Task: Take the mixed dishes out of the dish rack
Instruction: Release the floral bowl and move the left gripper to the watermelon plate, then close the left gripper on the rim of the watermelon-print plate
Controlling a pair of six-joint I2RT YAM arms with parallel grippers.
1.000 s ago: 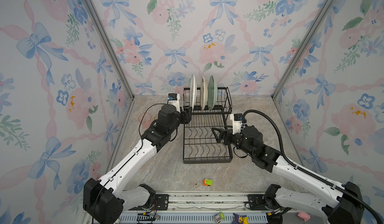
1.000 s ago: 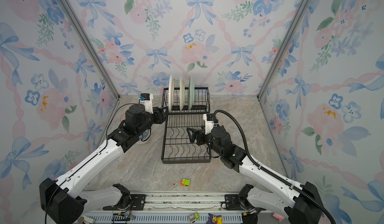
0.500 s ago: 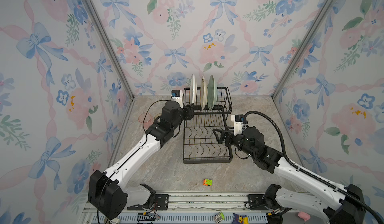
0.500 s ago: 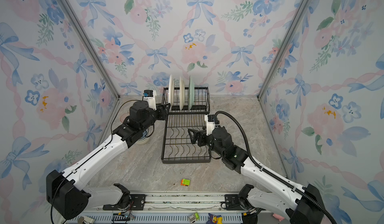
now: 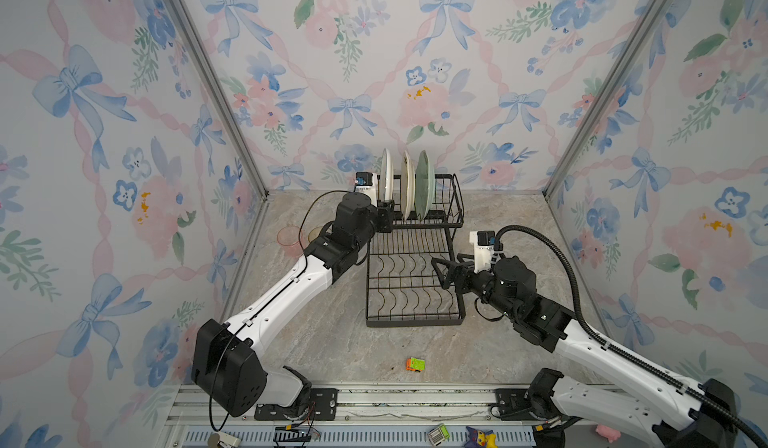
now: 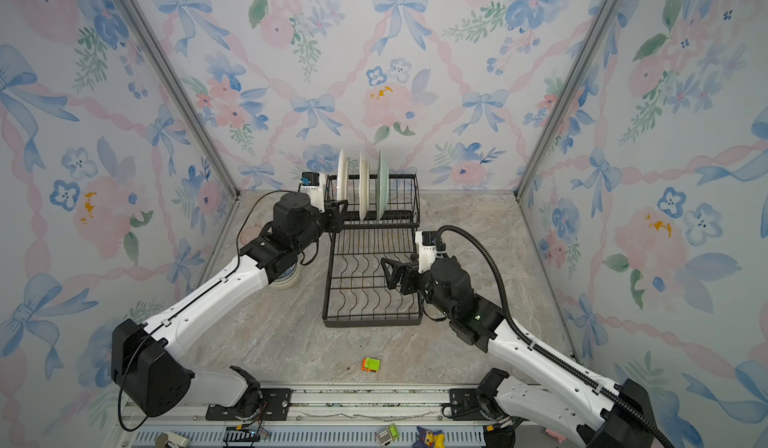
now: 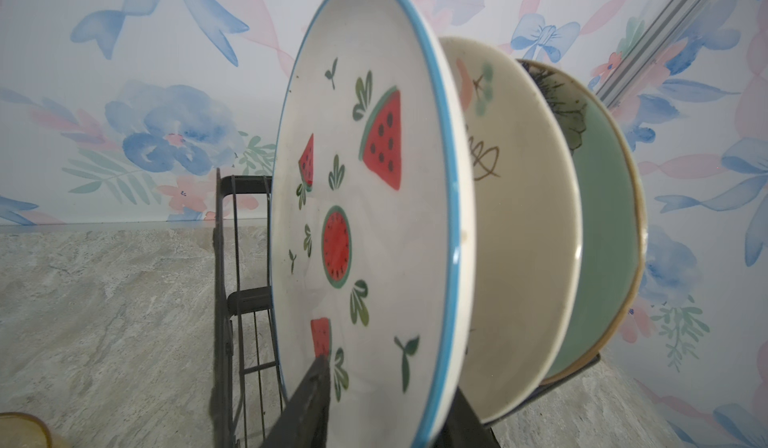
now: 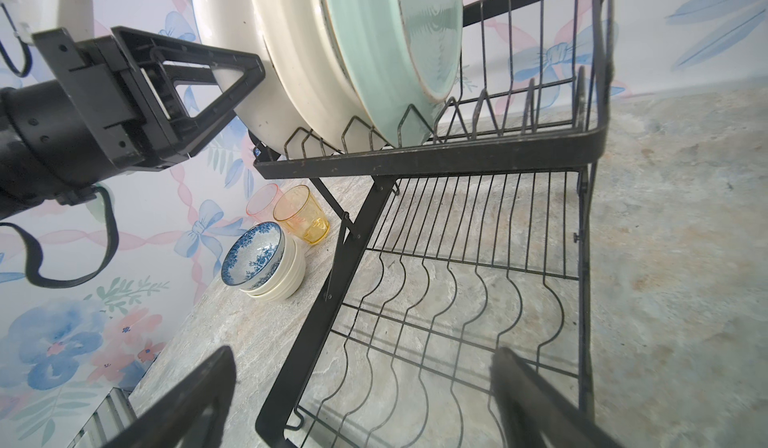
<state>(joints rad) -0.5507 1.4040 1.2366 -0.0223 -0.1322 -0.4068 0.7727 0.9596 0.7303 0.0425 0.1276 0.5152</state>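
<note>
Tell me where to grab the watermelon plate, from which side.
I'd grip the watermelon plate by its rim, low on the front edge, coming from the front: one finger on the painted face, one in the gap before the cream plate. It stands on edge in the dish rack, so only the rim fits. The left gripper straddles that spot.

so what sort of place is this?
Probably a lab robot cell, not a kitchen: floral panels on metal posts, two arms mounted on a rail, one dish rack.
</note>
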